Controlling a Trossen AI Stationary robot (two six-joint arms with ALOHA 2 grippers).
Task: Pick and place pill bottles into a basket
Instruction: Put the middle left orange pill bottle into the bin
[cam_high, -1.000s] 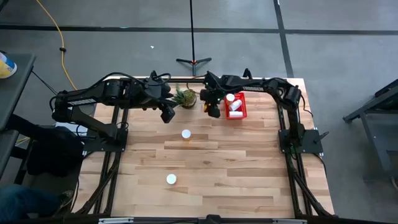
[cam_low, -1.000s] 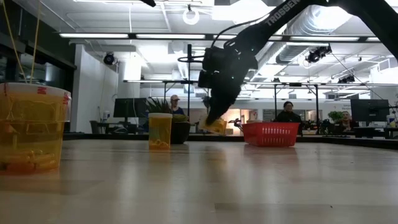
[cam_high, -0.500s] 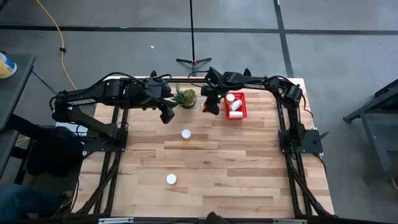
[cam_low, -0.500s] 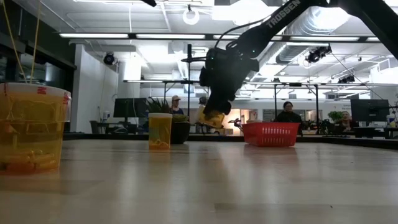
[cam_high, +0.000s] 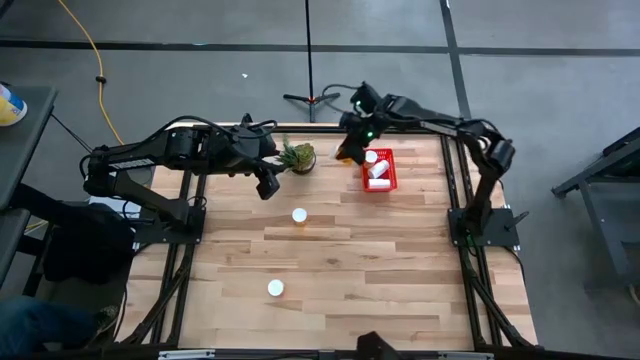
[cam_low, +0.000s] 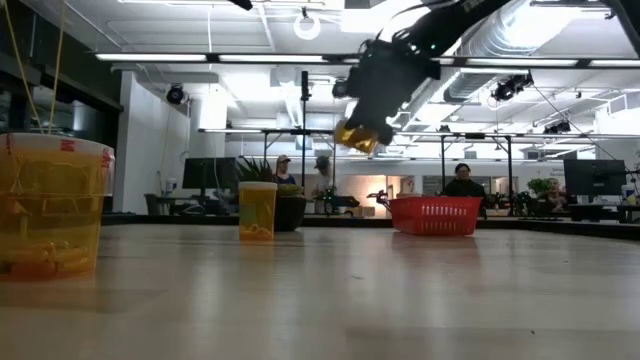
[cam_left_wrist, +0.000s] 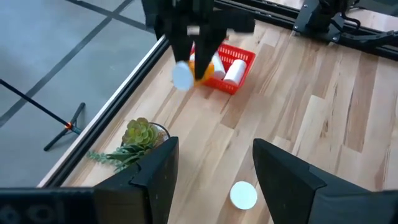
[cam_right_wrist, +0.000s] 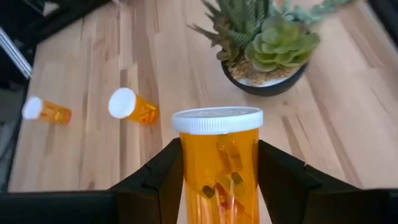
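On the left side of the table (cam_high: 400, 290), the left gripper (cam_high: 268, 187) hangs over the back half with its fingers spread and nothing between them. In its wrist view a bottle (cam_left_wrist: 243, 194) stands just beyond the fingertips. From above, that bottle (cam_high: 299, 216) stands upright near the middle of the table, and another bottle (cam_high: 275, 288) stands nearer the front edge. The left arm is the nearer one to both.

A small potted plant (cam_high: 297, 156) sits by the back edge, between the two grippers.

To the right, the right gripper (cam_high: 352, 150) is raised well above the table and pinches a third bottle (cam_right_wrist: 217, 163) by its orange body, white cap pointing away from the wrist. The red basket (cam_high: 389, 180) lies near the back edge, just to the gripper's right, with bottles lying inside; how many cannot be told. The held bottle seems not yet over the basket's opening, so the coming move is probably a short carry rightward, then a release.
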